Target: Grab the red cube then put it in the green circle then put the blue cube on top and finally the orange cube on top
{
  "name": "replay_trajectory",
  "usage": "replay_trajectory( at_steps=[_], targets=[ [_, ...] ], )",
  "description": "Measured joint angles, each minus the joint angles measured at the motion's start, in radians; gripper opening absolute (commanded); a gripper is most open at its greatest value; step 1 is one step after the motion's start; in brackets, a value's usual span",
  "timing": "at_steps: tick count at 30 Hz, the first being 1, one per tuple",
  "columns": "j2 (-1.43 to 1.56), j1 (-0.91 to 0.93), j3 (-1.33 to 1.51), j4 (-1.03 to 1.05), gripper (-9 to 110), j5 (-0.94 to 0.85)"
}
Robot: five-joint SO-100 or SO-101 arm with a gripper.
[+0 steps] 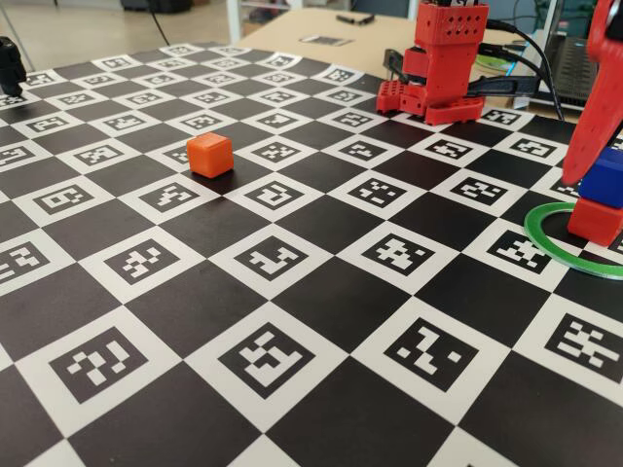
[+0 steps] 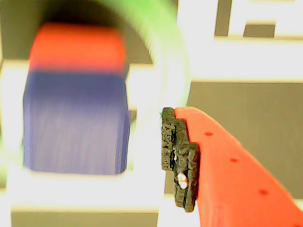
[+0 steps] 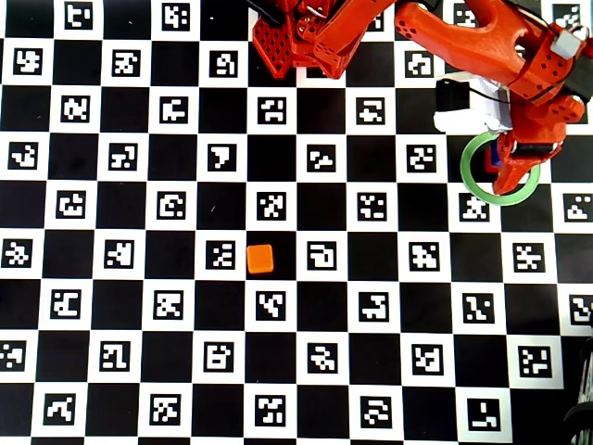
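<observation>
The blue cube (image 1: pixel 607 177) sat on top of the red cube (image 1: pixel 595 220), inside the green circle (image 1: pixel 545 236) at the right in the fixed view. The gripper (image 3: pixel 512 170) hung over them, let go and open. The orange cube (image 1: pixel 209 155) sat alone, far to the left.

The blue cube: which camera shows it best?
The wrist view: the blue cube fills much of the picture, sitting on the red cube, though blurred. The fixed view catches it only at the right edge. In the overhead view, the arm hides nearly all of it.
</observation>
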Motion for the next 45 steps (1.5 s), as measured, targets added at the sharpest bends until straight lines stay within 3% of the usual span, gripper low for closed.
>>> replay_trajectory(
  at_steps=[7, 13, 20, 26, 37, 45],
  targets=[
    [0.086, 0.196, -0.129, 0.129, 44, -0.229],
    [0.098, 0.541, -0.129, 0.129, 41, -0.471],
    [0.098, 0.959, -0.118, 0.13, 46, -0.742],
    [0.098, 1.197, -0.014, 0.11, 46, -0.911],
    [0.097, 1.256, 0.095, 0.023, 46, -0.991],
    [0.051, 1.266, 0.235, -0.163, 46, -0.992]
  ],
)
